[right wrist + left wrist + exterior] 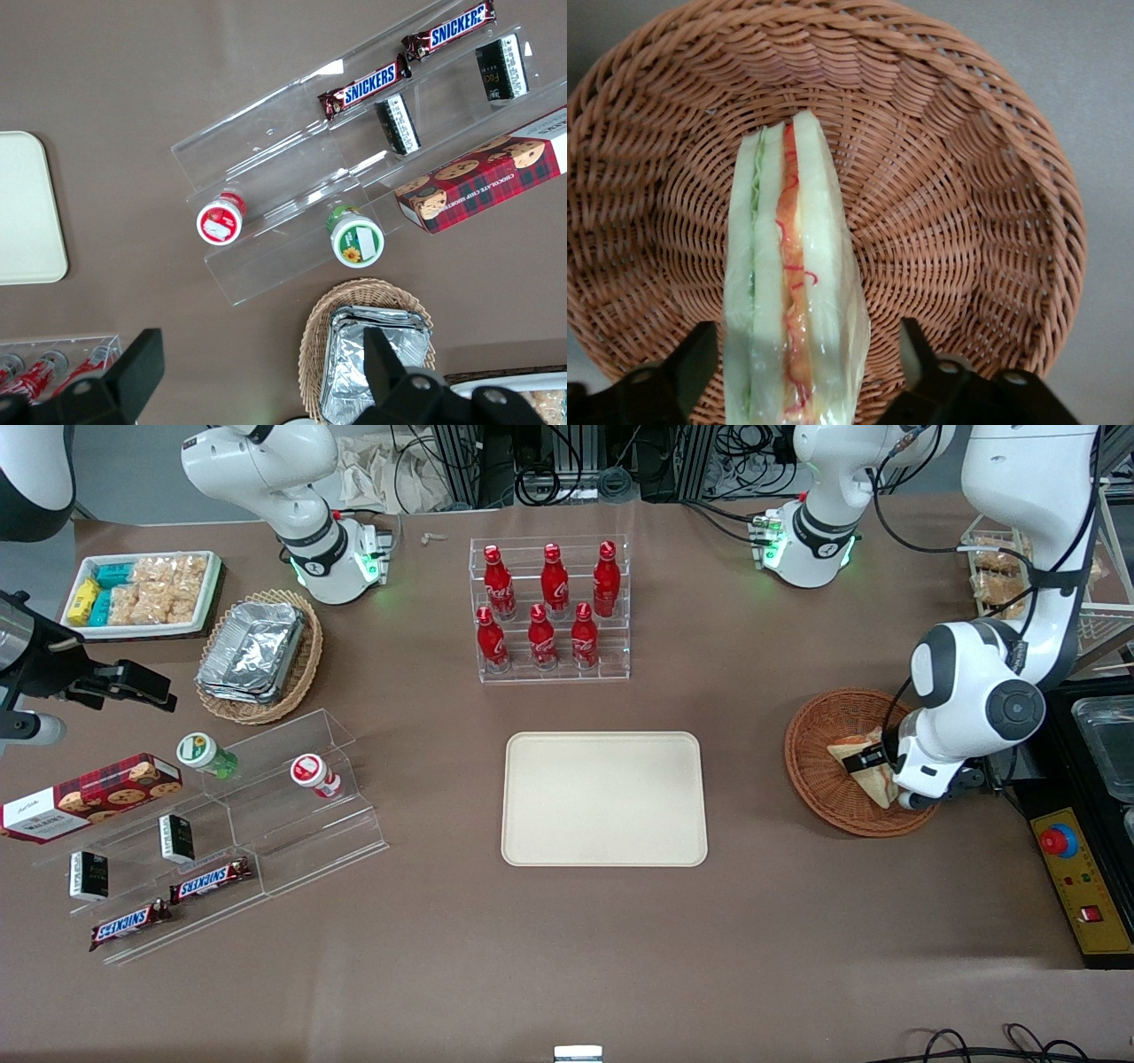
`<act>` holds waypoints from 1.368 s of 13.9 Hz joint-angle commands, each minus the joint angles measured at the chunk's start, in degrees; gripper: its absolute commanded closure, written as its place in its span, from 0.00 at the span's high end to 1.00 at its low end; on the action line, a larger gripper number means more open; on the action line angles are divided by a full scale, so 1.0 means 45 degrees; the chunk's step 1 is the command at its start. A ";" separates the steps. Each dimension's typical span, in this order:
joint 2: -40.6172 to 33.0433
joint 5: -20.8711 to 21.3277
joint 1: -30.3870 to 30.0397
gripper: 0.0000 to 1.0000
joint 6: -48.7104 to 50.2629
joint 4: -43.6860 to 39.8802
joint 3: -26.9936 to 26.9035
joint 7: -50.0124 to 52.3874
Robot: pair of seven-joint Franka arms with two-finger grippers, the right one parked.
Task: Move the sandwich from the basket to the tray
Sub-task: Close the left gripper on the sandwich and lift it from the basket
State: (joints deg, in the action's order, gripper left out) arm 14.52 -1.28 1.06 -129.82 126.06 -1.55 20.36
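The sandwich [858,764], a clear-wrapped wedge of white bread, lies in the reddish-brown wicker basket [819,788] toward the working arm's end of the table. From the left wrist, the sandwich [788,292] stands on edge, with its red and green filling showing. My left gripper [873,762] is down in the basket and open. Its two black fingers [917,354] straddle the sandwich, with small gaps on both sides. The cream tray [604,797] lies flat mid-table beside the basket and holds nothing.
A clear rack of red bottles [551,611] stands farther from the front camera than the tray. A control box with a red button [1076,877] sits beside the basket. A foil-container basket [259,654], snack tray [142,593] and acrylic shelf [266,815] lie toward the parked arm's end.
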 commanded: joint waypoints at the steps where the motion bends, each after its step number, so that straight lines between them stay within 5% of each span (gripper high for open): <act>1: -0.0198 -0.0067 -0.0001 0.28 -0.0214 0.0131 -0.0006 0.0455; 4: -0.0432 -0.0067 -0.0001 0.00 0.0078 0.0034 -0.0006 0.0495; 7: -0.0686 -0.0067 -0.0001 0.00 0.1030 -0.0665 0.0013 0.0495; 12: -0.0552 -0.0417 0.0174 0.00 0.6028 -0.5230 0.0150 0.0281; 19: 0.0559 -0.0340 0.0468 0.00 0.8942 -1.0135 0.0831 -0.0345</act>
State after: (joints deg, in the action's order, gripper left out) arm 12.13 -2.36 2.58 -94.54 89.23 1.15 19.58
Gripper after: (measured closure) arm 0.846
